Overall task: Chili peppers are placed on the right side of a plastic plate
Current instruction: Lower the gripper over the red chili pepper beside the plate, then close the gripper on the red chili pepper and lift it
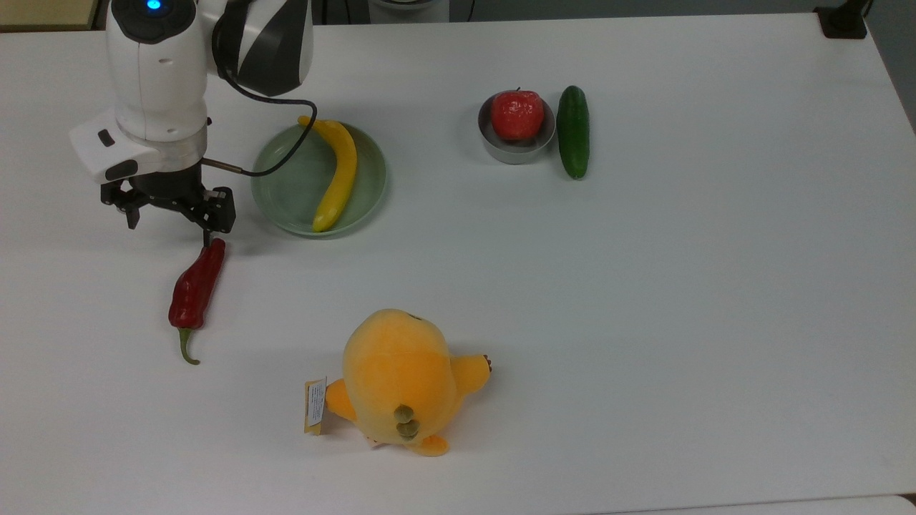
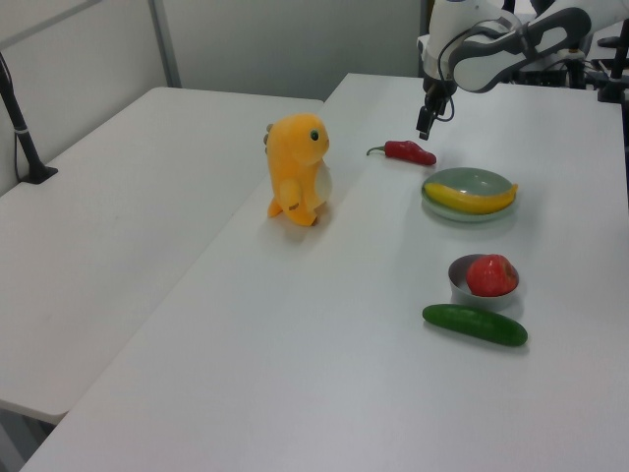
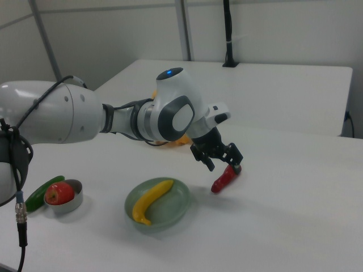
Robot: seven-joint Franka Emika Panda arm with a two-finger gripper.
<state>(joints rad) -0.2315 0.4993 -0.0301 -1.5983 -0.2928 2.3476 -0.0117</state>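
- Gripper [image 1: 169, 219]: fingers spread apart and empty, pointing down above the table [image 1: 644, 286], over the blunt tip of the chili peppers [image 1: 195, 289]; seen also in the right view [image 3: 221, 160] and the left view [image 2: 425, 122].
- Chili peppers: one dark-red chili lying flat on the table toward the top view's left edge, green stem pointing to the near edge; apart from the plate. In the right view [image 3: 224, 178] it lies just under the fingers; whether they touch it cannot be told.
- Plastic plate [image 1: 286, 186]: pale green, nearer the far edge than the chili, carrying a banana [image 1: 336, 174] along its right half in the top view.
- Metal bowl [image 1: 501, 146]: holds a red apple [image 1: 516, 114]; a cucumber [image 1: 573, 130] lies just beside it.
- Plush toy [image 1: 397, 379]: yellow, standing near the top view's near edge.
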